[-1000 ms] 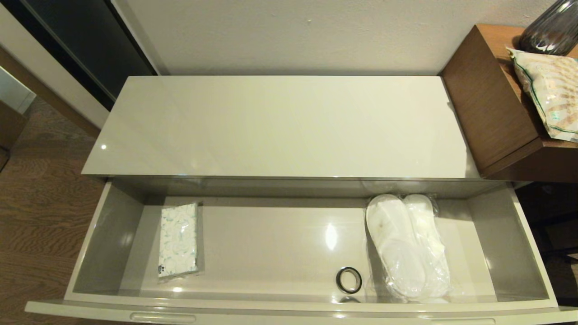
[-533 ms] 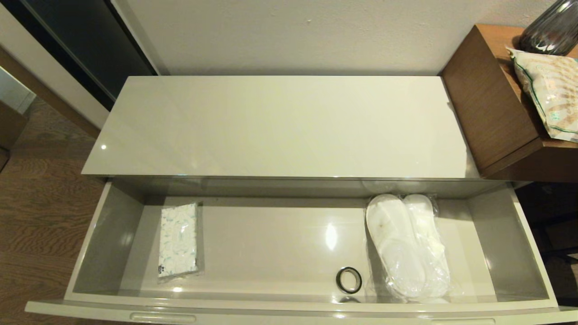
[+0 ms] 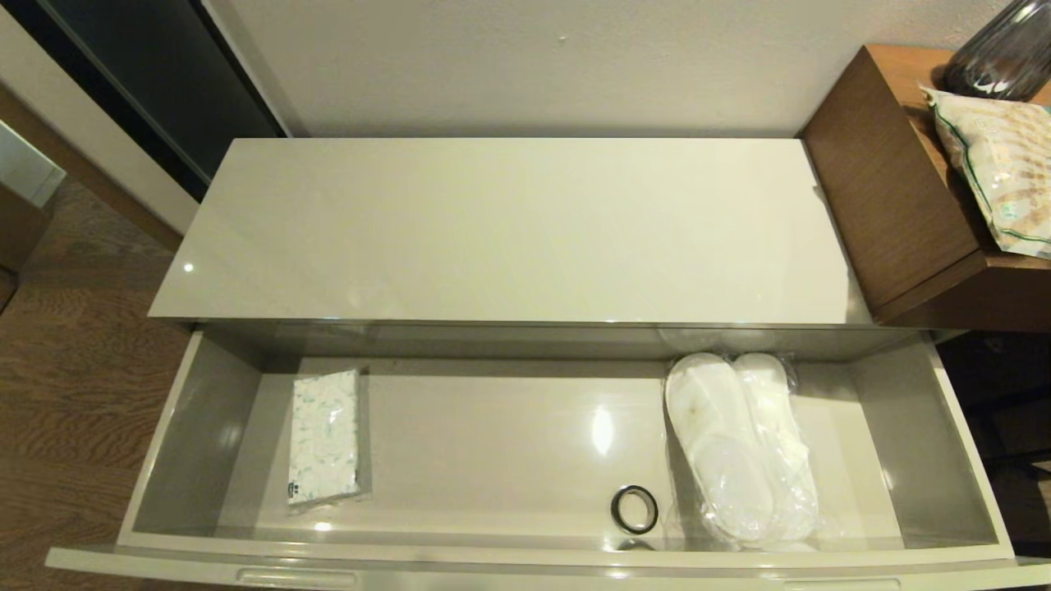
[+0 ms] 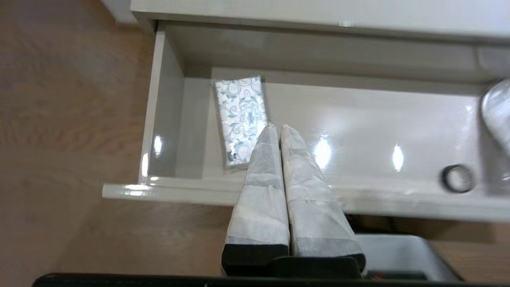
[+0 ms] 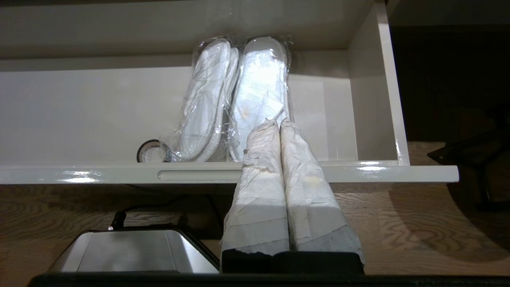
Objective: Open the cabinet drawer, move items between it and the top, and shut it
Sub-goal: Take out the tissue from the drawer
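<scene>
The cabinet drawer point(image 3: 525, 554) stands pulled fully out below the glossy cream top point(image 3: 509, 230), which carries nothing. The printed white pack point(image 3: 324, 435) point(image 4: 241, 117) lies flat at the drawer's left end. The wrapped white slippers point(image 3: 743, 447) point(image 5: 239, 95) lie at its right end. Neither arm shows in the head view. My left gripper point(image 4: 277, 126) is shut and empty, held in front of the drawer's front rim near the pack. My right gripper point(image 5: 277, 122) is also shut and empty, in front of the rim near the slippers.
A small black ring point(image 3: 634, 509) point(image 5: 153, 151) lies on the drawer floor just left of the slippers. A brown wooden box point(image 3: 895, 189) stands to the right of the top, bearing a green-edged snack bag point(image 3: 998, 164) and a dark glass vase point(image 3: 1002, 53). Wooden floor lies left.
</scene>
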Robot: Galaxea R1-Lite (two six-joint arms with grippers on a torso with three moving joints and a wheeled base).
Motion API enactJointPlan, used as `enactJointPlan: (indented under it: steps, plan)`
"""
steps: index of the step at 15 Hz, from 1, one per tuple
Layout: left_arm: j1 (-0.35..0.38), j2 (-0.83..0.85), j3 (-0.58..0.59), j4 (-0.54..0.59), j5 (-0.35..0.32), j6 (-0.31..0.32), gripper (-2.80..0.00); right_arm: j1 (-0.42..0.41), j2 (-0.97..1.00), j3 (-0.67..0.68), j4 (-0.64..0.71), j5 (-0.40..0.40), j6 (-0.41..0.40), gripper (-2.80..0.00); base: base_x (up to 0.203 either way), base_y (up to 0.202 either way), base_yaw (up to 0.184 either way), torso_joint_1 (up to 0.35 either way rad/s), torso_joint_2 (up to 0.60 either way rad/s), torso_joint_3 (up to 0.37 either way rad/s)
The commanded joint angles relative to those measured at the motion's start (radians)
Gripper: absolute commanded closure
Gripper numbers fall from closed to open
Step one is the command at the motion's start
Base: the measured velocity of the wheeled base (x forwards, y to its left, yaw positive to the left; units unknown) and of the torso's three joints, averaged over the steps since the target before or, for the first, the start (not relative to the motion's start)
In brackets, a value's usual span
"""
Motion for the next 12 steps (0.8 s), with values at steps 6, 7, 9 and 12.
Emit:
enactJointPlan:
  steps: [6,7,9,12]
  plan:
    - [-0.019,0.934,-0.421,0.22,0.045,-0.154,0.0,0.001,0.002,0.0,0.0,0.0,0.0,0.0,0.0,0.0,0.0,0.0,0.0,0.0]
    - [-0.026,0.993,-0.409,0.187,0.07,-0.177,0.0,0.0,0.002,0.0,0.0,0.0,0.0,0.0,0.0,0.0,0.0,0.0,0.0,0.0]
    - [-0.033,1.099,-0.346,0.03,0.144,-0.191,0.0,0.0,0.002,-0.001,0.0,0.0,0.0,0.0,0.0,0.0,0.0,0.0,0.0,0.0]
    - [-0.036,1.168,-0.233,-0.182,0.229,-0.196,0.0,0.0,0.002,0.0,0.0,0.0,0.0,0.0,0.0,0.0,0.0,0.0,0.0,0.0]
